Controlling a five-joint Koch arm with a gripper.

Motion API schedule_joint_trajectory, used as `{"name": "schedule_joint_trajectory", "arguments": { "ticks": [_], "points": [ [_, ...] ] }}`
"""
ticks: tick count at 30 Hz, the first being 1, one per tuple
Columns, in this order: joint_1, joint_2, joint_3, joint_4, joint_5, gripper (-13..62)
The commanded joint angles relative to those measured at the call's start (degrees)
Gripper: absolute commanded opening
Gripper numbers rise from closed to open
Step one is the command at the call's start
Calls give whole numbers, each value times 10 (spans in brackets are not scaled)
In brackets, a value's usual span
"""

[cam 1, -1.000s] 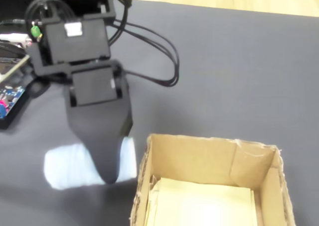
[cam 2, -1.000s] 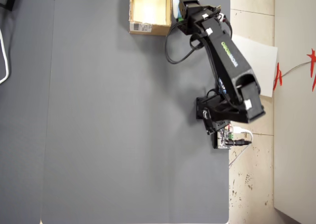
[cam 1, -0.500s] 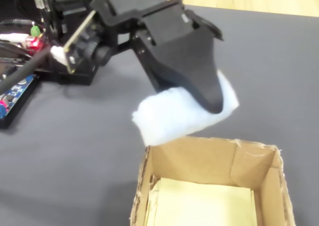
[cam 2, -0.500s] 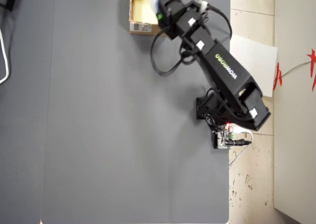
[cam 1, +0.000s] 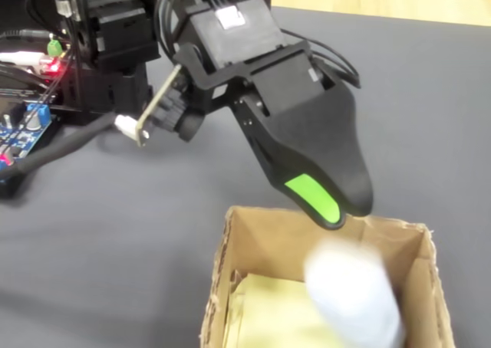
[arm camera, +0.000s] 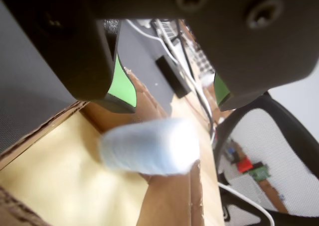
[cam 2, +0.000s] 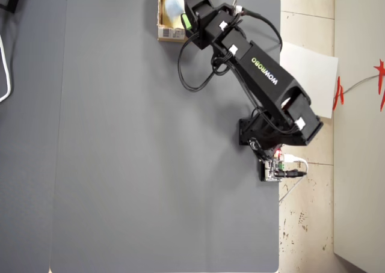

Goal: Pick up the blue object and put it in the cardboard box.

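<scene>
A black claw [arm camera: 169, 99] with green pads on its fingertips [arm camera: 122, 89] hangs just above the open top of the cardboard box [cam 1: 253, 244]. In the wrist view its two jaws stand apart, with nothing between them. Below them, clear of both jaws, is the blue object [arm camera: 149, 146], a pale, blurred block. In that view its long axis runs left to right across the box opening, roughly crossing the gap between the jaws. In the fixed view the blue object [cam 1: 353, 294] sits inside the box walls toward the right, its long axis slanting from upper left to lower right; whether it touches the pale bottom cannot be told.

There is one blue object, one box and one arm [cam 2: 258, 62]. In the overhead view the box [cam 2: 165, 32] sits at the far edge of the dark grey surface [cam 2: 138, 165], a white label on its near flap, with the arm reaching to it from its base at the right.
</scene>
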Motion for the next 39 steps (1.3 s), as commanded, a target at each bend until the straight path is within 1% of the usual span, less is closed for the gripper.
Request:
{"name": "schedule_joint_trajectory", "arguments": {
  "ticks": [1, 6, 11, 16, 18, 20, 27, 33, 36, 39],
  "points": [
    [-3, 30, -54, -38, 11, 308],
    [-31, 59, -40, -45, 35, 308],
    [-91, 103, -2, -55, 102, 308],
    [-170, 162, 85, -128, 168, 308],
    [-225, 200, 153, -164, 202, 309],
    [-250, 221, 181, -171, 210, 323],
    [-334, 306, 329, -228, 226, 324],
    [-399, 380, 424, -230, 224, 338],
    [-430, 410, 465, -230, 222, 339],
    [-444, 412, 503, -237, 222, 343]
  ]
}}
